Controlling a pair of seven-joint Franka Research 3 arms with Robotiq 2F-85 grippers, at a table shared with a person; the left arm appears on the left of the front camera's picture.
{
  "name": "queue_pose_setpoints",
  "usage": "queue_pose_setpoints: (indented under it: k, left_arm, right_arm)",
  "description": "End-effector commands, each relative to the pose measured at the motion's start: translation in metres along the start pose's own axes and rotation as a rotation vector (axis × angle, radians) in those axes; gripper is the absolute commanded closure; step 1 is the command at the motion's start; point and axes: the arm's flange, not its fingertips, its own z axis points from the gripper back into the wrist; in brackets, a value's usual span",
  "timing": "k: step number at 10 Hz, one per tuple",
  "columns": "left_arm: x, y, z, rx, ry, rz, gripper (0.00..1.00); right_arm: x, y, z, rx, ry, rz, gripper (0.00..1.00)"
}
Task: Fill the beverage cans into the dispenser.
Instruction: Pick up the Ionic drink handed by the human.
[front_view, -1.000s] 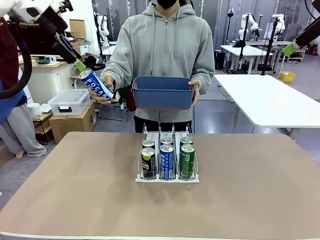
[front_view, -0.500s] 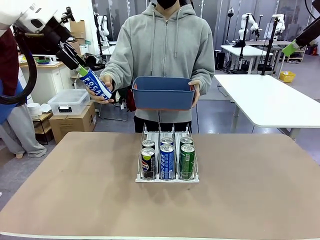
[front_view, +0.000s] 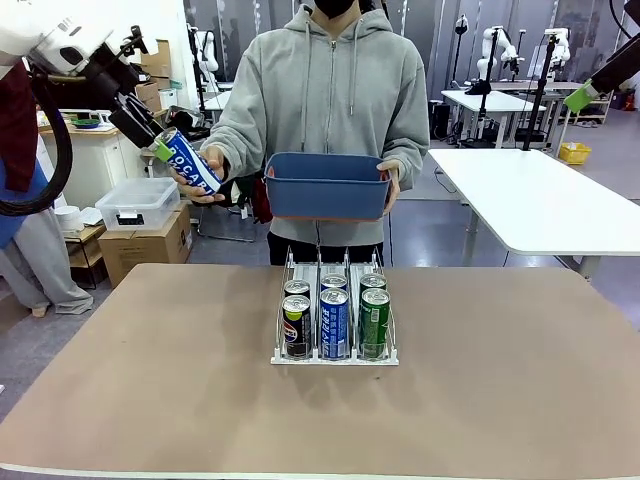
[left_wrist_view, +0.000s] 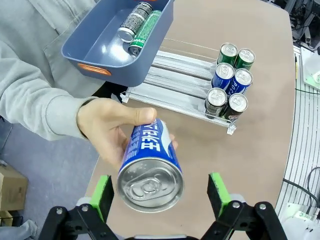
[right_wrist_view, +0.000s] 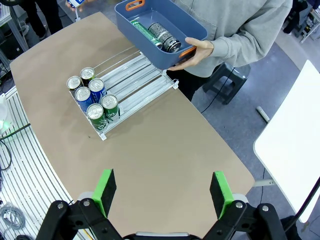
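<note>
Left wrist: open end effector (left_wrist_view: 160, 191) straddles blue can (left_wrist_view: 148, 150).

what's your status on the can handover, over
Left claw open astride blue Pocari can in person's hand, no grip yet. Right claw open, high over table. Dispenser holds six cans, nothing blocking.

Bright, even indoor light; sharp frames, wrist views bowed at edges

Counting one rack (front_view: 335, 360) with three lanes, holding six cans: two black cans (front_view: 296, 325), two blue cans (front_view: 334, 320), two green cans (front_view: 374, 320). Counting one bin (front_view: 326, 195) (blue, plastic), carrying one dark can (left_wrist_view: 135, 15) and one green can (left_wrist_view: 146, 30). Counting one more blue can (front_view: 188, 160), lying in one hand (front_view: 212, 178). Totalling nine cans.
</note>
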Motion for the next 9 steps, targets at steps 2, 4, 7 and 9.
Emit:
queue_pose_setpoints:
  k: [2, 4, 7, 9]
  left_arm:
    - [-0.0001, 0.0023, -0.0041, -0.018, -0.011, -0.013, 0.0]
    - [0.0009, 0.0015, -0.0046, -0.016, -0.012, -0.019, 0.0]
    - [0.0045, 0.0017, -0.0071, -0.013, -0.004, -0.022, 0.0]
    - [0.0065, -0.0029, -0.0075, -0.014, 0.005, -0.012, 0.0]
  right_arm:
    - [0.0, 0.0001, -0.0008, 0.0, 0.001, 0.0, 0.0]
    - [0.0, 0.0001, -0.0008, 0.0, 0.001, 0.0, 0.0]
    - [0.0, 0.0001, -0.0008, 0.0, 0.001, 0.0, 0.0]
    - [0.0, 0.0001, -0.0008, 0.0, 0.001, 0.0, 0.0]
